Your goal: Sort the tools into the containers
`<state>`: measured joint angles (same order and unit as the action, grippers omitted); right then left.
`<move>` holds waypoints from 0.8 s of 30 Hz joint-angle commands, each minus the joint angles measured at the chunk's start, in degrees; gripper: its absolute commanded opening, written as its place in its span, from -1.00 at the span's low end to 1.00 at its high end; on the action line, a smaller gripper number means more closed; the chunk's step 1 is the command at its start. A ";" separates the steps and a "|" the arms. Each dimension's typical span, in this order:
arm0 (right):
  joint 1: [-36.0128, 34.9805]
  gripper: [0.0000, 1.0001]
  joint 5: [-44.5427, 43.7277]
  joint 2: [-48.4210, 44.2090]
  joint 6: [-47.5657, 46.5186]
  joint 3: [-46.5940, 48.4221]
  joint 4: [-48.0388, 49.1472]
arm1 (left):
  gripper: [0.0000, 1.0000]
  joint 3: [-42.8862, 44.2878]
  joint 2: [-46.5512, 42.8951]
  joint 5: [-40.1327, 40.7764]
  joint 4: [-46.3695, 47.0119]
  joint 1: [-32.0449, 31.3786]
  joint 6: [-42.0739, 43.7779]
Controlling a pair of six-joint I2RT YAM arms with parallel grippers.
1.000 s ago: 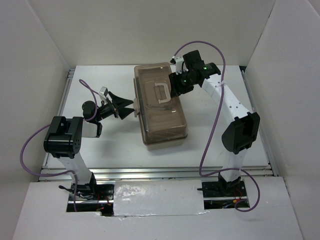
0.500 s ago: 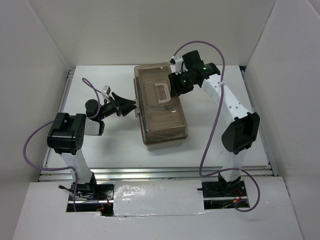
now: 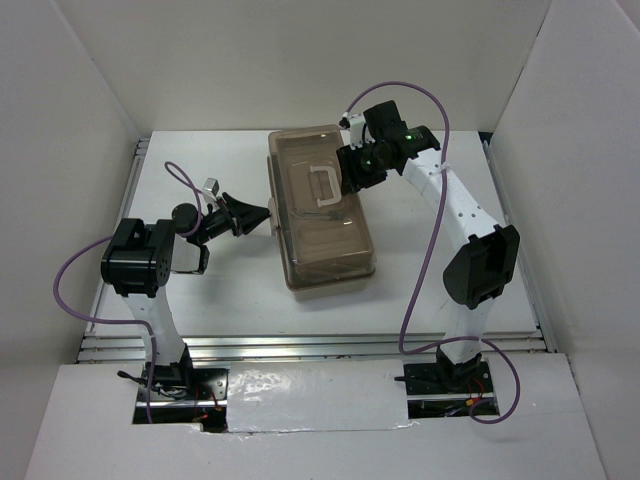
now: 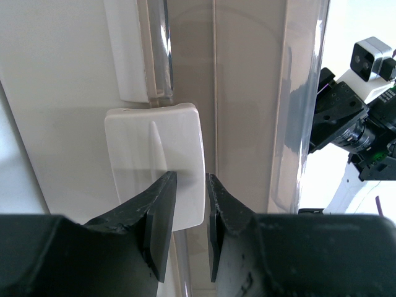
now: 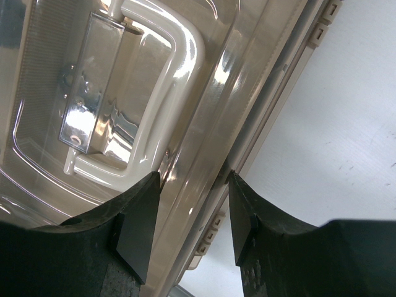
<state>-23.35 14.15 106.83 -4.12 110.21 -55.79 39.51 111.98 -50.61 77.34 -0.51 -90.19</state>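
Toolbox (image 3: pixel 330 282) shut. Right gripper (image 5: pixel 195 179) clamped across lid (image 5: pixel 213 117) rim, handle (image 5: pixel 185 65) just beside it. Left gripper (image 4: pixel 189 180) nearly together at white latch (image 4: pixel 139 145); cannot tell whether pinching.

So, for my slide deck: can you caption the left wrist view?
Left gripper, jaws narrowly apart, poised at the white latch on the toolbox.

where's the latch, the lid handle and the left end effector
latch (image 4: pixel 133 161), left wrist view, its flat face
lid handle (image 5: pixel 183 80), right wrist view, its long bar
left end effector (image 4: pixel 190 179), left wrist view, between its fingertips
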 commanded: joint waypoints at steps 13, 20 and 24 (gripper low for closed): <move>-2.92 -0.50 -1.76 4.09 -3.79 -3.95 -3.27 | -0.32 1.54 5.17 -1.33 28.22 -3.00 2.39; -3.10 -0.55 -1.58 4.35 -3.88 -4.04 -3.36 | -0.34 1.28 6.75 -1.33 28.22 -3.44 2.65; -3.19 -0.58 -1.58 4.62 -3.88 -3.78 -3.53 | -0.36 0.84 7.37 -1.07 28.22 -3.70 2.74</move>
<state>-23.97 12.93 106.74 -4.34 110.17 -55.75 40.69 115.52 -50.59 81.56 -0.47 -90.41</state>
